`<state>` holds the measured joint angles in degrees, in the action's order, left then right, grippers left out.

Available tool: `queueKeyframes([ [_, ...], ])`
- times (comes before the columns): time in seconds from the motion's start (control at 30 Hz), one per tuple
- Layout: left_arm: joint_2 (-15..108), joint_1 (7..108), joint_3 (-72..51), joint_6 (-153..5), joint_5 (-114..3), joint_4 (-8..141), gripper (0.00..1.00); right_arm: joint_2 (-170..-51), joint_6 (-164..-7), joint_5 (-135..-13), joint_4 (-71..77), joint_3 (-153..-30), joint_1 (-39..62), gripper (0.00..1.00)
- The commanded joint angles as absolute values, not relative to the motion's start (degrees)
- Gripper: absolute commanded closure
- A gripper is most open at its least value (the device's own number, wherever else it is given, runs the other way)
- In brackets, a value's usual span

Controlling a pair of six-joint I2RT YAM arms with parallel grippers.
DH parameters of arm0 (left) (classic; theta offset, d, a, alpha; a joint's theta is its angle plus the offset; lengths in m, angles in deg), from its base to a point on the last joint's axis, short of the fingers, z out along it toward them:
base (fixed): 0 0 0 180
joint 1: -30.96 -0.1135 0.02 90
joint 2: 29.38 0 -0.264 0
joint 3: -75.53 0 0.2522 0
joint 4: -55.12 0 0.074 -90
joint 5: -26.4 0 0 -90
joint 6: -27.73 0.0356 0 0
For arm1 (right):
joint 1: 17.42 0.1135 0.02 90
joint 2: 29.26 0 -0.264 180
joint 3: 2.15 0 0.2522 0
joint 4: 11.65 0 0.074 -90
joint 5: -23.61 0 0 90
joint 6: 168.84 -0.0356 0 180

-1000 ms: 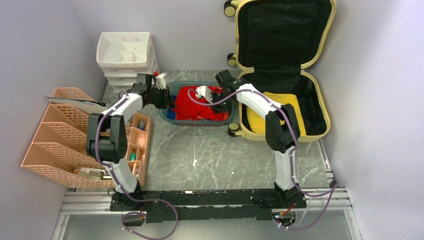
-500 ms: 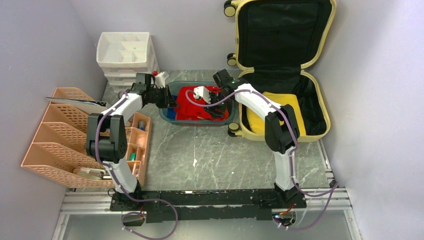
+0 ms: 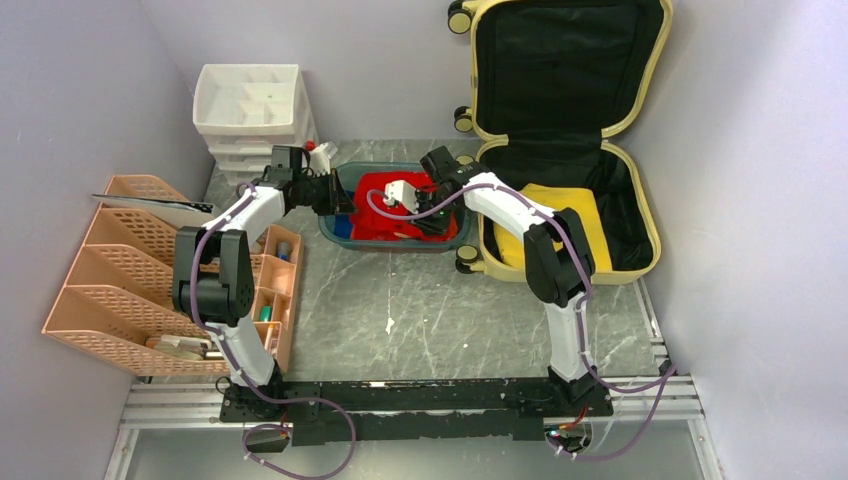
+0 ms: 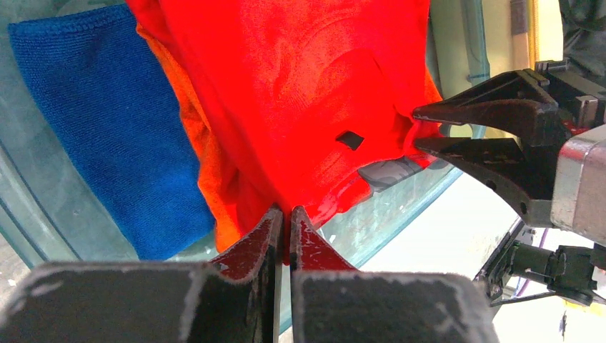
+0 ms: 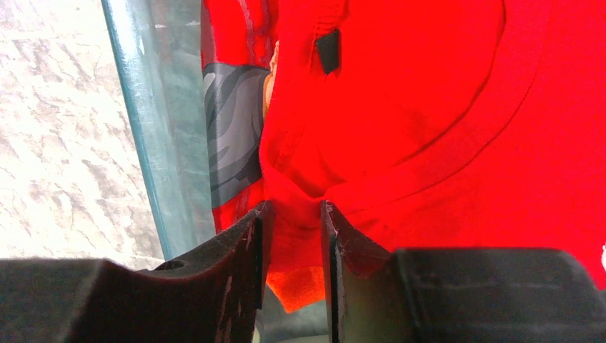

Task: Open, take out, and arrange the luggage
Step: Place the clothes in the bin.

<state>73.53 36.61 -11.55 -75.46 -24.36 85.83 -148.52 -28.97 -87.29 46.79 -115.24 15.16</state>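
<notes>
Luggage (image 3: 565, 150) lies open, upper right on your grey marble table (image 3: 430, 310) between lilac walls (image 3: 90, 100), just right of the teal tray (image 3: 330, 228) where your left gripper (image 4: 284, 218) pinches the red garment (image 3: 385, 215) and your right gripper is open around its fabric.

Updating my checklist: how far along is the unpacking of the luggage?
Done: the luggage stands open, lid up. In hand: the left gripper pinches a red garment in the teal tray, the right gripper is open around its fabric. Left: a yellow item lies inside the luggage.
</notes>
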Motion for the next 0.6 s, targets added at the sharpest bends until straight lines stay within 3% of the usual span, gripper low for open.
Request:
queueKeyframes([
  [0.0, 71.4, 36.5, -12.2, -76.2, -22.4, 84.2, 0.95, -148.9, -29.1, -86.2, 45.7, -115.0, 15.4, 0.66],
  [0.3, 71.5, 36.5, -12.1, -76.6, -22.4, 83.9, 0.95, -149.9, -27.6, -87.9, 48.7, -116.2, 15.5, 0.6],
  [0.37, 71.6, 36.5, -12.0, -76.7, -22.4, 83.8, 0.95, -150.5, -27.5, -87.4, 49.3, -116.9, 15.5, 0.72],
  [0.47, 71.6, 36.5, -11.8, -77.1, -22.2, 83.5, 0.95, -150.9, -27.9, -86.8, 49.5, -117.9, 15.5, 1.0],
  [0.57, 71.6, 36.5, -11.8, -77.9, -21.3, 83.1, 0.95, -149.2, -27.8, -86.0, 48.5, -117.5, 15.5, 1.0],
])
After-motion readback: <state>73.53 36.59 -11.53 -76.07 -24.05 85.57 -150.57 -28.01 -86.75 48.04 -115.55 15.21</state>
